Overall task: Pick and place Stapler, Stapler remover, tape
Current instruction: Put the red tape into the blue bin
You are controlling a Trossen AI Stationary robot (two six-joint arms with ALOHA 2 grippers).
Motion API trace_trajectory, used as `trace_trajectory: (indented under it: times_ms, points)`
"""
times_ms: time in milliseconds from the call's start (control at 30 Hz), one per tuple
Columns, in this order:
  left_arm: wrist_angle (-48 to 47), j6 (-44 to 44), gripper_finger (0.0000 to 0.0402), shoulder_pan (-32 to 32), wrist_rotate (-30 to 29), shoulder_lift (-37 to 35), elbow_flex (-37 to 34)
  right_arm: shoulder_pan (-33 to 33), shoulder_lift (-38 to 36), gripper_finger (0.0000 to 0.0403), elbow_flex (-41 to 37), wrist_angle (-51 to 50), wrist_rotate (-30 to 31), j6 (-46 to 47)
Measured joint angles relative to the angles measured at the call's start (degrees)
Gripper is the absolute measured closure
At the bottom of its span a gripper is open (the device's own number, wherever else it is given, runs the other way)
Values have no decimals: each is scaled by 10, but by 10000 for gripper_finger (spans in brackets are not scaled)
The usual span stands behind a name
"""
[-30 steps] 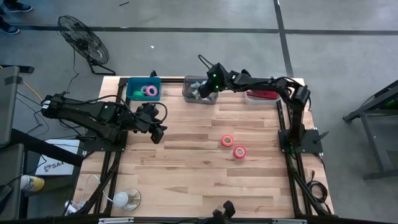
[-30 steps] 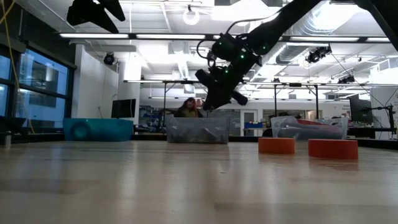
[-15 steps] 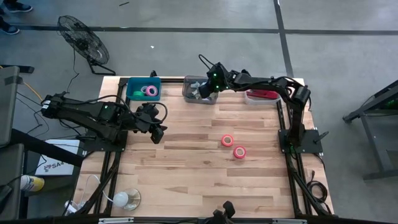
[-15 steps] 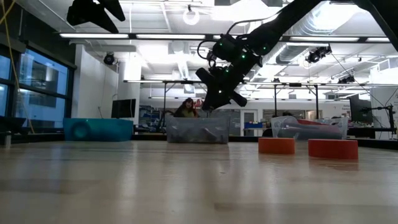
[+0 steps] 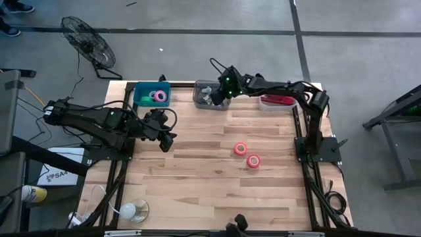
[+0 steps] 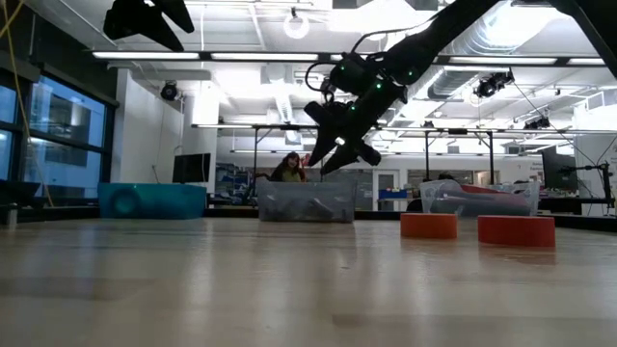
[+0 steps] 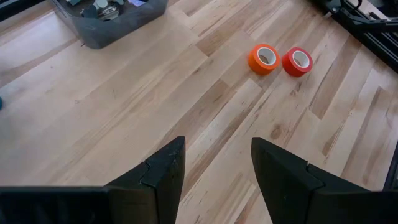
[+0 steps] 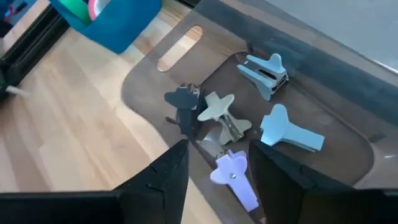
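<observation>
My right gripper [image 5: 222, 91] [image 6: 339, 159] hangs open over the grey bin [image 5: 209, 102] [image 8: 143, 93] at the table's far edge and holds nothing. In the right wrist view, several staple removers lie in that bin below my right gripper [image 8: 217, 171], among them a purple one [image 8: 236, 177] and a beige one [image 8: 221, 112]. The red stapler [image 5: 277, 101] lies in the clear bin to the right. Two orange-red tape rolls [image 5: 241, 149] [image 5: 253, 160] [image 7: 263, 58] lie flat on the table. My left gripper [image 5: 168, 141] [image 7: 214, 168] waits open above the table's left part.
A teal bin [image 5: 152, 93] holding pink and green tape rolls stands left of the grey bin. A lamp-like white object [image 5: 131, 210] sits at the near left corner. Bare wood lies in the table's middle and near part. A person [image 6: 289, 169] shows far behind the table.
My right gripper has opened a little above the grey bin. The left arm, the tape rolls and the stapler have kept still.
</observation>
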Motion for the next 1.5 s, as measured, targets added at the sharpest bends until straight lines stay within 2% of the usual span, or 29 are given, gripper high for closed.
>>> trace_trajectory:
  times_ms: [200, 400, 667, 900, 1233, 1500]
  points:
    - [0, 0, 220, 0, 0, 0, 0, 0, -43, 246, 0, -42, -26, -32]
    - [0, 0, 220, 0, 0, 0, 0, 12, -121, 247, 0, -152, -35, -63]
    - [0, 0, 220, 0, 1, 0, 0, 43, -235, 247, 0, -310, 11, -94]
    - [25, 0, 220, 0, -7, 0, 0, 88, -306, 246, 0, -417, 55, -89]
    - [60, 0, 220, 0, -5, 0, 0, 178, -341, 247, 0, -502, 106, -60]
    - [49, 3, 220, 0, -31, 0, 0, 261, -341, 247, 0, -528, 135, -15]
